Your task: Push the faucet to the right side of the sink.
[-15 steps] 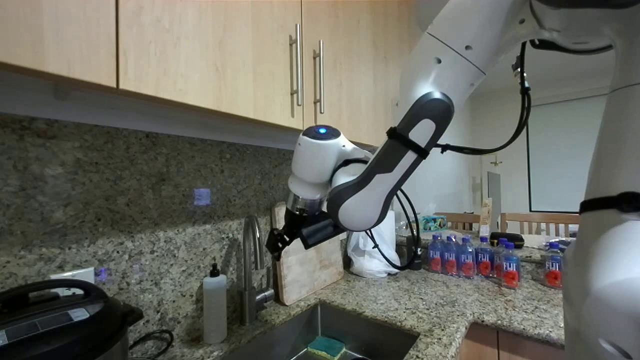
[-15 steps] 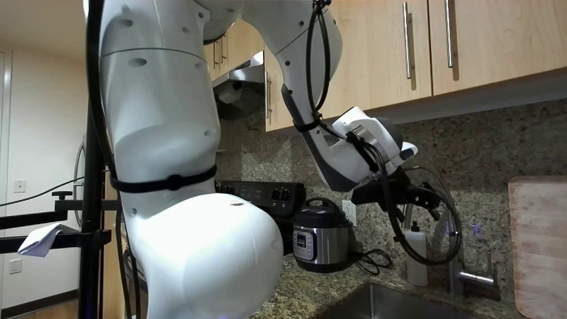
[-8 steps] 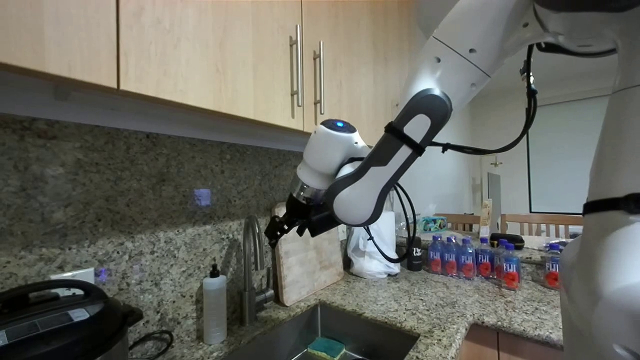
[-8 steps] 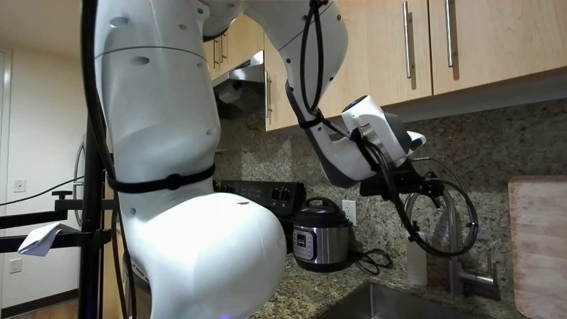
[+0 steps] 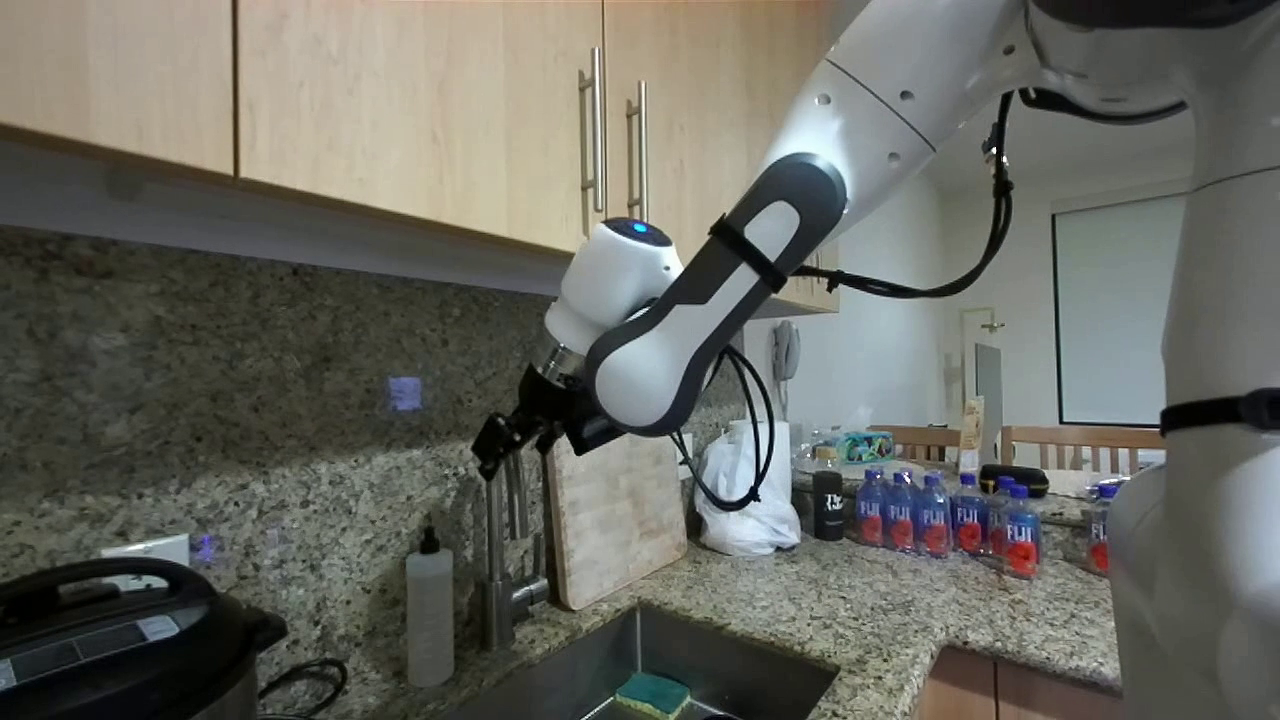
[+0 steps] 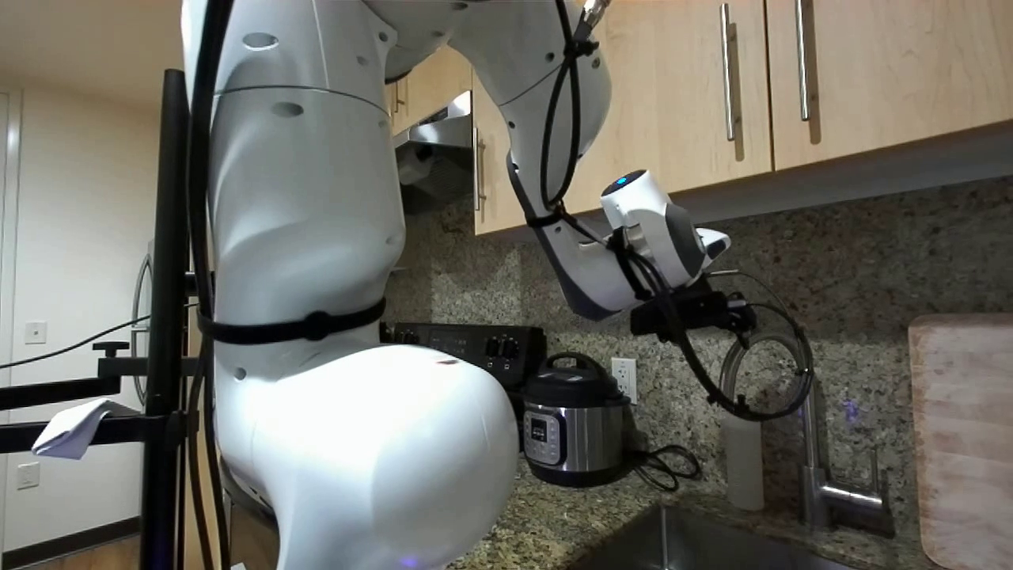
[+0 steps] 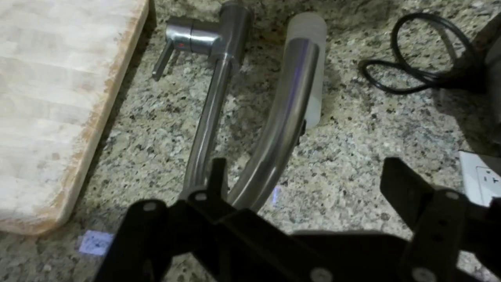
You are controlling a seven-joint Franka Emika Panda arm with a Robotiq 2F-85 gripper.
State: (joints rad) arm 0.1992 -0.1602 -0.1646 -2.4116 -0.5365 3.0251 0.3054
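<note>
Gripper sits further toward 9 o'clock in an exterior view than half a second ago, now covering the top of the faucet, which shows bare in the earlier shot. Faucet looks unmoved. For the task, my read: lining up on the side of the faucet to push toward the cutting board; push itself not done. Tool state: wide, fingers well apart, nothing clamped. In the wrist view the finger on the 9 o'clock side overlaps the arch; contact, can't tell. Same view, end of the spout is at 3 o'clock from the faucet's base, in front of the soap bottle, so likely the wrong side yet.

Faucet stands on the counter just behind the sink. From its base in an exterior view: sink 4 o'clock, cutting board 2, soap bottle 9 and near, cooker 9 and well apart, water bottles about 3.

Counts: gripper 1, faucet 1, sink 1, sponge 1 (inside the sink), soap bottle 1, cutting board 1, cooker 1, dark bottle 1, water bottles at least 7; they overlap, exact number unclear.
</note>
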